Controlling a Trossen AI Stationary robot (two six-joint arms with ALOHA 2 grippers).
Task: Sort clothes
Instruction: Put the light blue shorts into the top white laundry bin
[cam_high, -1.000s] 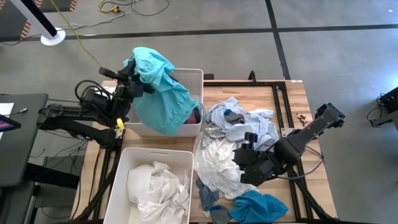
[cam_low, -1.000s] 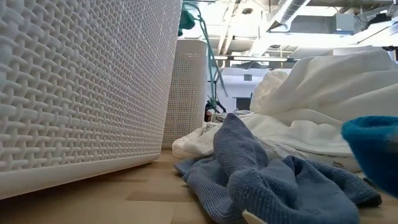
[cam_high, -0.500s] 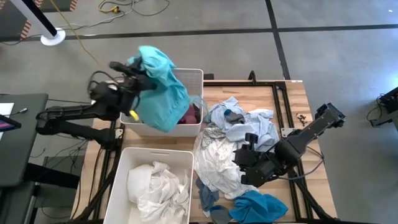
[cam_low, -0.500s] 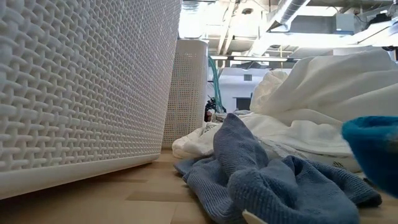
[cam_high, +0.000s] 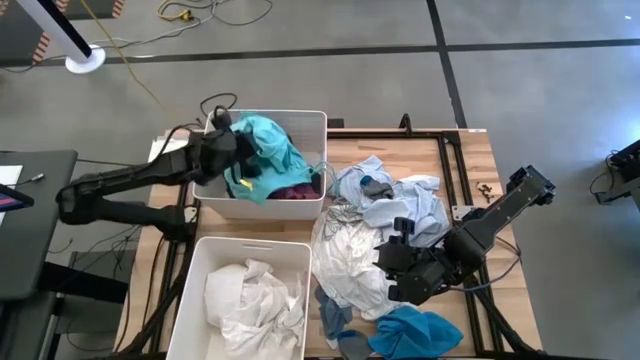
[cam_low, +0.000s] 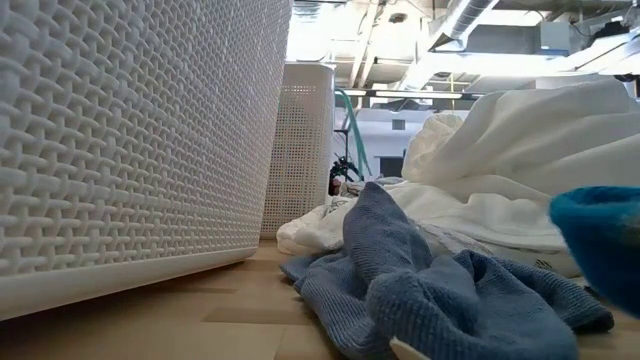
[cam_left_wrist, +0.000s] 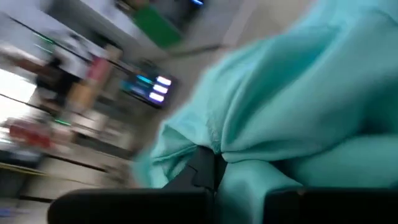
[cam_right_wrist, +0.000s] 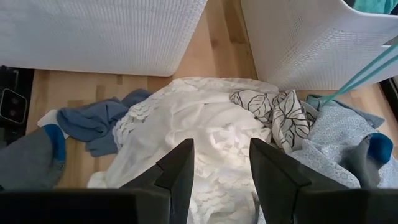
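Clamping a teal garment (cam_high: 265, 150), the left gripper (cam_high: 232, 152) sits low over the far bin (cam_high: 318, 122), its fingers pinched together on the cloth; in the left wrist view that same teal fabric fills most of the frame. Most of the garment lies inside the bin on top of a maroon piece (cam_high: 298, 190), with some teal bunched toward the rim nearest the gripper. A thin teal strap (cam_right_wrist: 364, 76) runs out of the bin toward the pile.

The right gripper (cam_right_wrist: 221, 165) hovers with jaws apart over the white garment (cam_right_wrist: 199, 134) in the middle of the unsorted pile, holding nothing. Around it lie a leaf-print piece (cam_right_wrist: 273, 109), a pale blue garment (cam_high: 405, 205), a blue cloth (cam_low: 420, 280), grey socks with blue toes (cam_right_wrist: 37, 155), and a bright blue item (cam_high: 420, 332) at the table's near edge. The near bin (cam_high: 205, 250) holds whites (cam_high: 255, 300).

Risks, as I judge them: if the left jaws part now, the teal bunched at the rim could slide outside the bin, and the trailing strap could stay hooked in the pile or drag something along. The right gripper, closing on layered whites, may lift the leaf-print piece too.

No brand, label or readable writing shows.
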